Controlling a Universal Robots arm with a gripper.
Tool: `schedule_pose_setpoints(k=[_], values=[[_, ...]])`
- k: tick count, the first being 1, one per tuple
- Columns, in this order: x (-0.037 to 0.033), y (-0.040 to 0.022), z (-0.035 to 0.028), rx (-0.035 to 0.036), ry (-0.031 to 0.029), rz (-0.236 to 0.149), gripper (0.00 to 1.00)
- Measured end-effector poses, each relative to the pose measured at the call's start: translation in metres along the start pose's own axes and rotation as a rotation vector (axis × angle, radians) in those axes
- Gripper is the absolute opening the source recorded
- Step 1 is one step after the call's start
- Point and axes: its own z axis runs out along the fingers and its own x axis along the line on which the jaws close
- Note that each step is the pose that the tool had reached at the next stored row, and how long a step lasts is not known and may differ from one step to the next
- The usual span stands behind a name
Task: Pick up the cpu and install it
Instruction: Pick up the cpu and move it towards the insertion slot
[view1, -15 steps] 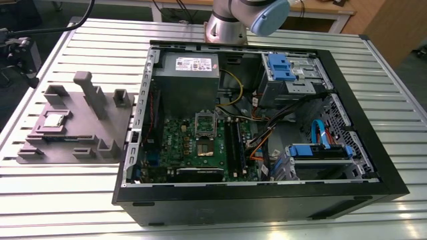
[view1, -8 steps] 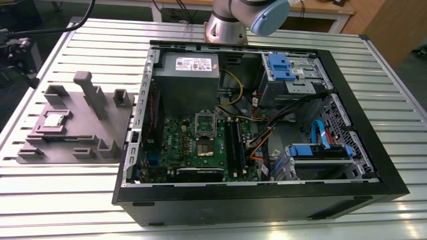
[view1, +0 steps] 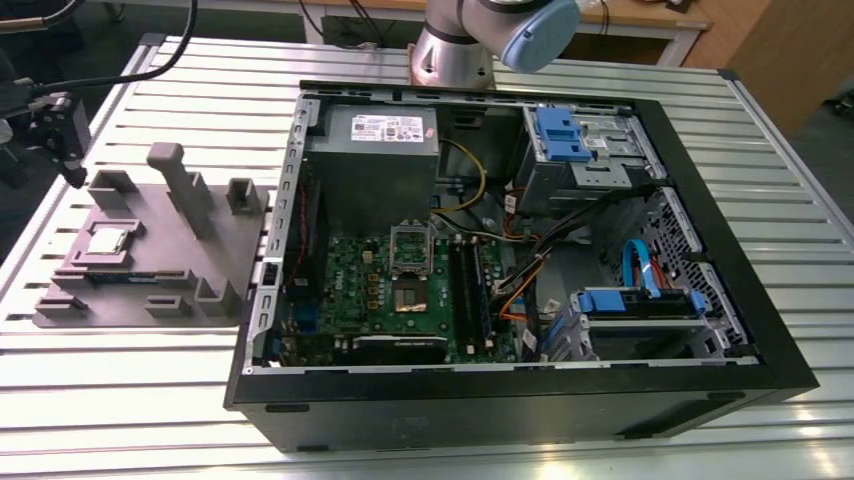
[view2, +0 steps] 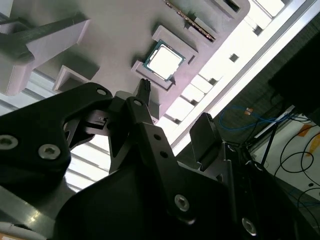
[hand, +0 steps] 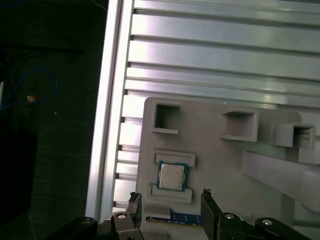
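The cpu (view1: 107, 241) is a small square chip with a silvery top, lying flat in a recess of the grey fixture (view1: 200, 270) on the exterior view's left. My gripper (view1: 67, 160) hangs above the fixture's far left corner. In both wrist views the cpu (hand: 172, 176) (view2: 164, 60) lies a short way beyond my gripper (hand: 170, 199) (view2: 173, 103). The gripper is open and the two black fingers (hand: 134, 201) stand wide apart with nothing between them. They are clear of the chip.
An open black computer case (view1: 747, 330) fills the middle of the slatted metal table (view1: 134, 400), holding a green board (view1: 380, 290) with a socket (view1: 411, 243). A grey box (view1: 380, 135) sits behind it. The fixture carries upright posts (view1: 180, 185) and a memory stick (hand: 186, 219). The table edge (hand: 102, 125) runs close by.
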Motion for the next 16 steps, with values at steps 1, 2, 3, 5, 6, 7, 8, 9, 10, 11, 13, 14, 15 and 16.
schedule_pose_setpoints(k=[1,2,3,5,6,7,8,9,10,11,13,14,15,16], values=[[0.0000,-0.0001,0.0018,0.0000,0.0000,0.000,0.59],[-0.0001,-0.0002,0.0036,0.0000,0.0000,0.000,0.59],[-0.0001,-0.0002,0.0051,0.0000,0.0000,0.000,0.59],[-0.0001,-0.0003,0.0075,0.0000,0.0000,0.000,0.59],[-0.0001,-0.0004,0.0091,-0.0001,0.0000,0.000,0.59],[-0.0002,-0.0005,0.0110,-0.0006,-0.0001,0.000,0.59],[-0.0002,-0.0006,0.0128,-0.0011,-0.0001,0.000,0.59],[-0.0002,-0.0007,0.0145,-0.0015,0.0000,0.000,0.59],[-0.0003,-0.0008,0.0164,-0.0021,-0.0002,0.000,0.59],[-0.0003,-0.0008,0.0182,-0.0024,-0.0003,0.000,0.60],[-0.0003,-0.0010,0.0215,-0.0024,-0.0004,0.000,0.66],[-0.0004,-0.0011,0.0232,-0.0024,-0.0004,0.000,0.66],[-0.0004,-0.0011,0.0249,-0.0024,-0.0005,0.000,0.66],[-0.0004,-0.0012,0.0266,-0.0024,-0.0005,0.000,0.66]])
